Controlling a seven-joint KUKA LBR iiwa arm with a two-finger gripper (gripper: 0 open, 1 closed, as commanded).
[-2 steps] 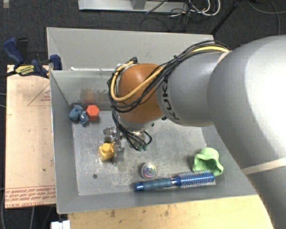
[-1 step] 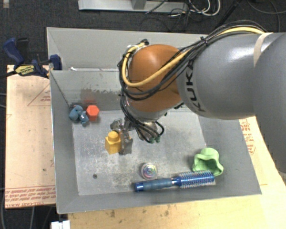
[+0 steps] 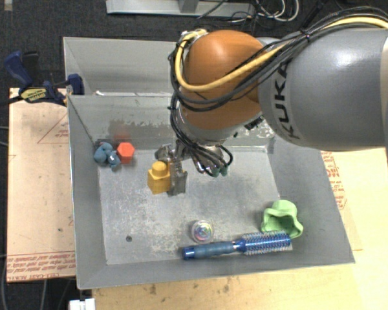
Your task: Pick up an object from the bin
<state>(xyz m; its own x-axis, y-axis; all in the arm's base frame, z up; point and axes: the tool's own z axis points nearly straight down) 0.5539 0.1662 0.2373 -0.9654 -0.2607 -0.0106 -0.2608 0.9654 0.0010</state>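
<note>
Your end effector (image 3: pixel 172 175) sits touching or just beside the small yellow block (image 3: pixel 157 178) mid-bin (image 3: pixel 132 221), opening impossible to tell; I'd judge that block light, stiff and slick, so pinch its flat sides, while the blue brush (image 3: pixel 236 246), green lump (image 3: pixel 281 218), shiny round thing (image 3: pixel 201 230), orange piece (image 3: pixel 125 150) and blue piece (image 3: pixel 105 154) lie apart.

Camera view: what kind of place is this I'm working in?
Most likely a robotics lab's bin-picking test cell: a grey metal bin holds mismatched small things such as a yellow block and a blue hairbrush, and a cabled KUKA arm reaches into it.
</note>
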